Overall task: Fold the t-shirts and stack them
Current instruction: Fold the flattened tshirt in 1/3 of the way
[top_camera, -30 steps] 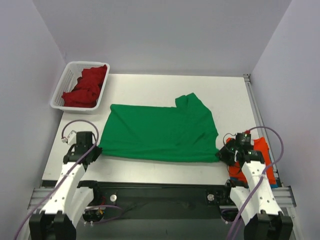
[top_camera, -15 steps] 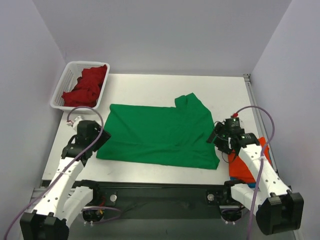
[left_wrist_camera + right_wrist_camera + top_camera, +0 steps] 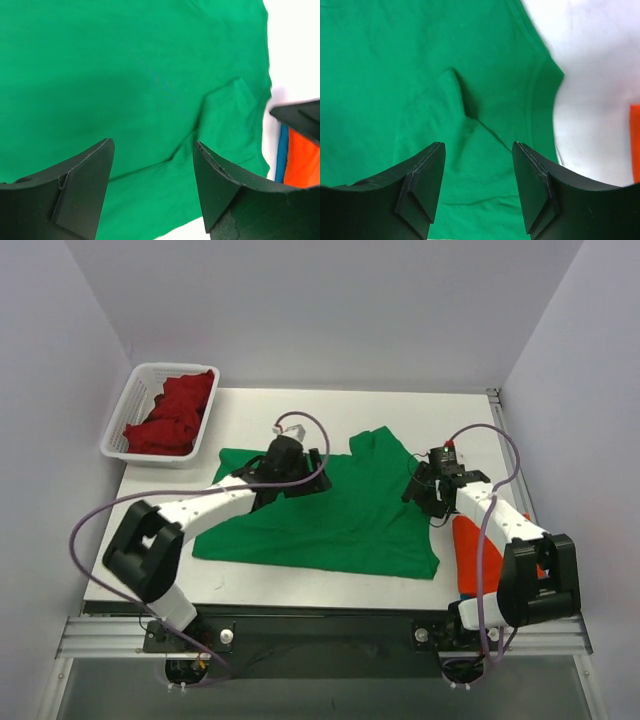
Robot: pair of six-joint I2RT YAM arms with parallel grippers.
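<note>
White table (image 3: pixel 300 410), green t-shirt (image 3: pixel 330 520) beneath left gripper (image 3: pixel 152 145) and right gripper (image 3: pixel 478 145) — both agape, empty — best pinch matching edges evenly.

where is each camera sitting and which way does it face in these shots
Top external: fixed above and behind the arm bases, looking down at the table, green t-shirt and basket; both arms show.
Left wrist: on the left hand, looking down on green cloth toward the orange t-shirt; its two open fingers and a bit of the right gripper show.
Right wrist: on the right hand, looking down on the green t-shirt's edge; only its open fingers show.
Shared: both wrist views show the green t-shirt and an orange edge.
</note>
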